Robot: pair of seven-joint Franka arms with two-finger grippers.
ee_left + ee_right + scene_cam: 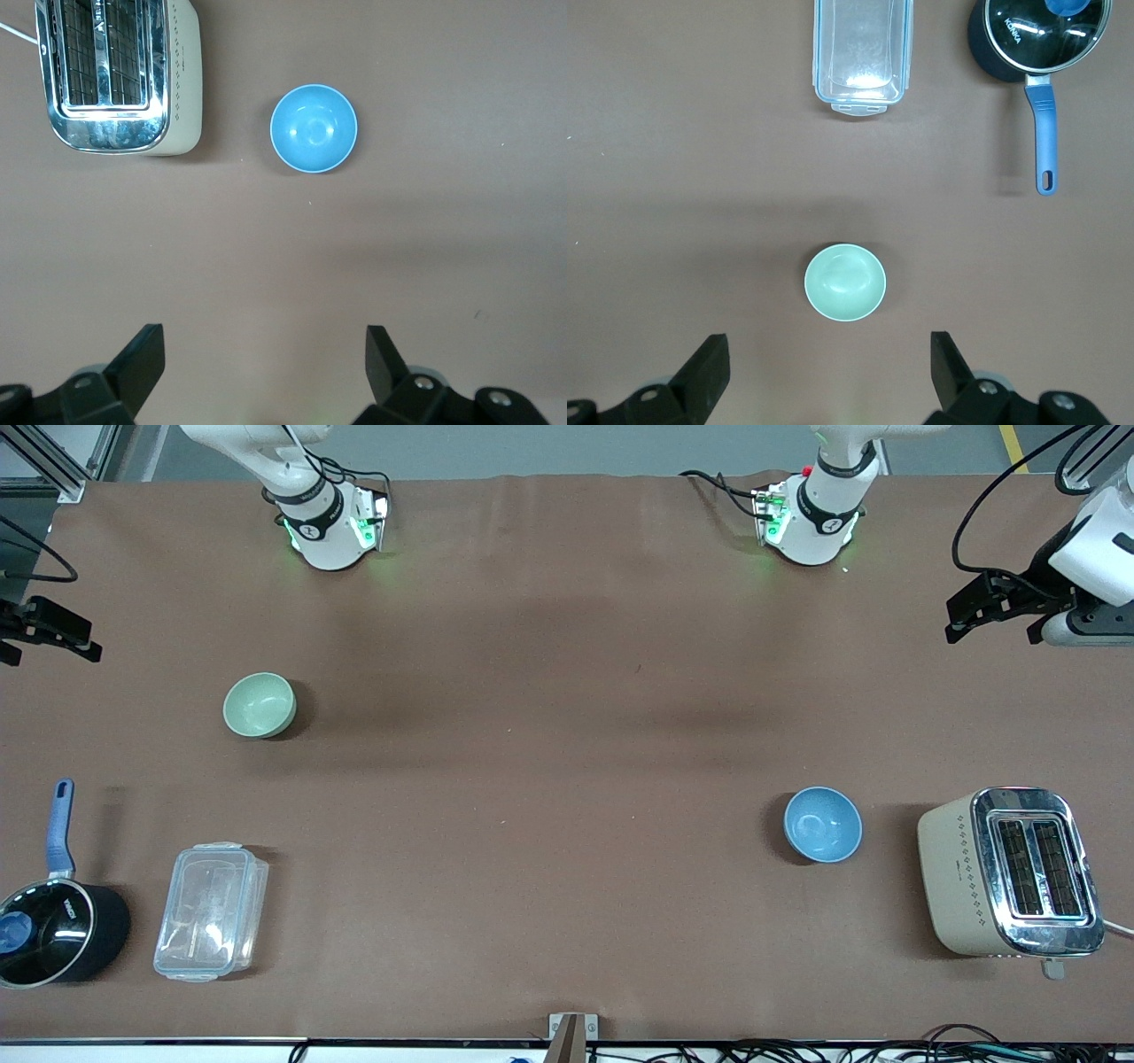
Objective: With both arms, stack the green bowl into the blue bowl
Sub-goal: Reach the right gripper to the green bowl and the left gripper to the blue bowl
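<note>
The pale green bowl (259, 705) stands upright on the brown table toward the right arm's end; it also shows in the right wrist view (845, 282). The sky-blue bowl (823, 825) stands upright toward the left arm's end, nearer the front camera; it also shows in the left wrist view (314, 128). My right gripper (49, 645) is high over the table's edge at its own end, open and empty (830, 354). My left gripper (966, 615) is high over its end of the table, open and empty (266, 354). Both bowls are empty.
A cream and chrome toaster (1001, 872) stands beside the blue bowl, toward the left arm's end. A clear lidded plastic container (211, 911) and a black saucepan with a blue handle (53, 932) sit nearer the front camera than the green bowl.
</note>
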